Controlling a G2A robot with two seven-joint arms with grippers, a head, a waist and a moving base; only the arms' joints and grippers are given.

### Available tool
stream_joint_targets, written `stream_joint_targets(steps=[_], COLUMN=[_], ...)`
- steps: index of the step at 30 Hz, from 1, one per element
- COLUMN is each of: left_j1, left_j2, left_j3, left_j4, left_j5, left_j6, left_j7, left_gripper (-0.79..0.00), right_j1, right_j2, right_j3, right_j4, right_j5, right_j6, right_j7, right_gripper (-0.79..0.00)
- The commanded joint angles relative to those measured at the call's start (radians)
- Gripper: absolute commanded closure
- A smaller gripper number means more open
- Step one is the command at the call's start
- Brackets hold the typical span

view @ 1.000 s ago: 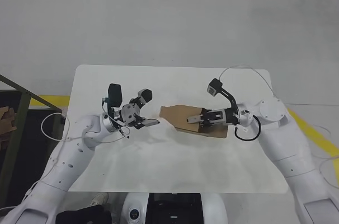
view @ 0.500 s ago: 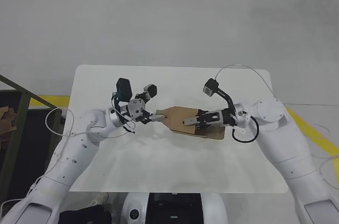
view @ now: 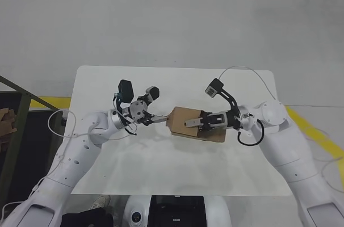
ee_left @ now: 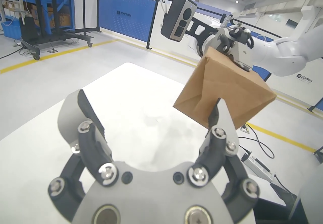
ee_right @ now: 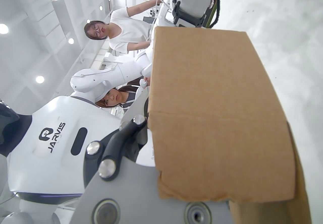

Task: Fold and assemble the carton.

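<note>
— Anything different?
— The left jaws came across, open, now touching the carton (view: 192, 122) (ee_left: 227, 89) (ee_right: 214, 109), whose pointed end has folded in
— How many?
— One carton, clamped in the right jaws above mid-table (view: 160, 170)

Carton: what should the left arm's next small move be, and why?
Probably ease the left gripper forward and keep it open, pushing the carton's end flap in with one finger. The right gripper clamps the carton's far side, while the left gripper is open with one finger at the free end, gripping nothing.
</note>
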Motion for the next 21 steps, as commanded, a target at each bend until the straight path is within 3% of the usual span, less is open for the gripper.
stream_joint_targets(steps=[1,21], left_j1=[-0.001,-0.004], left_j2=[-0.002,-0.018], left_j3=[0.002,0.02], left_j4=[0.002,-0.008], left_j5=[-0.004,-0.036], left_j6=[-0.006,-0.043], left_j7=[-0.002,-0.009], left_gripper=[-0.785,-0.785], right_j1=[0.003,0.024], right_j2=[-0.002,-0.017], right_j3=[-0.005,-0.035], right_j4=[0.003,0.057], right_j5=[0.007,0.061], right_j6=[-0.003,-0.033], right_j7=[0.001,0.01], right_gripper=[0.0,0.0])
